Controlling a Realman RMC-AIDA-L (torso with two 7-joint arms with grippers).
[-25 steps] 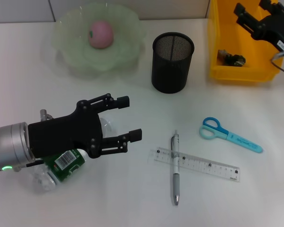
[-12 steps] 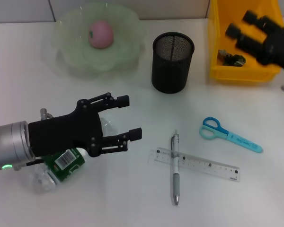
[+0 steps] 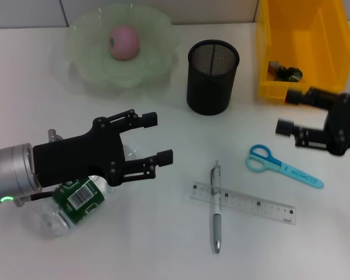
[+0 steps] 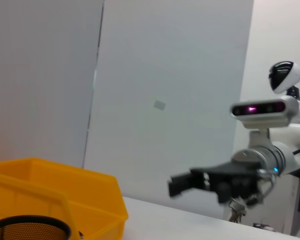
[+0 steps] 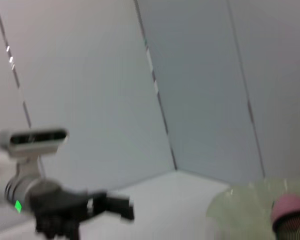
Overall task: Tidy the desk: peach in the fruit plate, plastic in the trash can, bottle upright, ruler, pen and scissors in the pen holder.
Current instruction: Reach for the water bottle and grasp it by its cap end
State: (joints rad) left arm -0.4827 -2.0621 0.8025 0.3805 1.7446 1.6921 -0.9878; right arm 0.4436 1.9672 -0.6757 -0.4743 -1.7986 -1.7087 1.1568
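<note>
The pink peach [image 3: 124,41] lies in the green fruit plate [image 3: 84,52]. A dark piece of plastic [image 3: 286,72] sits in the yellow trash can [image 3: 324,35]. The clear bottle [image 3: 76,199] with a green label lies on its side under my left arm. My left gripper [image 3: 157,137] hovers open just right of it, holding nothing. The pen [image 3: 216,207] lies across the ruler [image 3: 251,204]. Blue scissors [image 3: 283,167] lie to their right. My right gripper [image 3: 287,111] is open and empty, just above the scissors, in front of the trash can. The black mesh pen holder [image 3: 213,76] stands upright.
The left wrist view shows the trash can [image 4: 65,200], the pen holder's rim [image 4: 25,227] and the right gripper [image 4: 190,182] farther off. In the right wrist view I see the left gripper [image 5: 115,207], the plate [image 5: 240,210] and the peach [image 5: 290,207].
My right gripper has come from over the trash can forward to just above the scissors. The left arm has barely shifted.
</note>
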